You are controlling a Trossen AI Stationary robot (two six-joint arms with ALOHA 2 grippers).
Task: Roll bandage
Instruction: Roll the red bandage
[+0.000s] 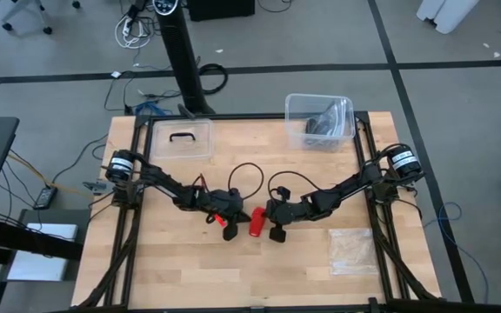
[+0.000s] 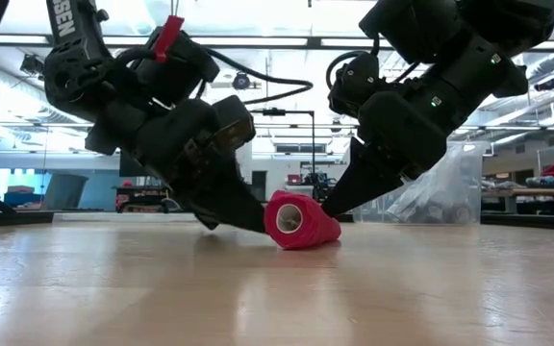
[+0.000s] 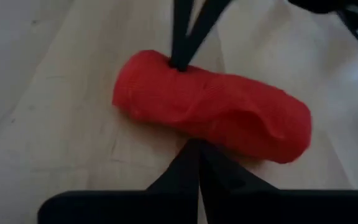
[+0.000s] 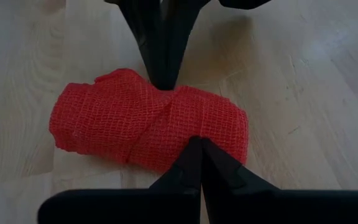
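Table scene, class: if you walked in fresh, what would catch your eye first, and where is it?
The bright red bandage, already a stubby roll, lies on the wooden table near its middle. The left tool and right tool, both shut, press their tips against it from opposite sides. A clear tub sits at the table's far right corner.

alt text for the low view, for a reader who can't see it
A rolled red bandage lies on a wooden table, seen from tabletop height. The shut left gripper and shut right gripper press their tips against it from either side. A clear plastic container stands behind.
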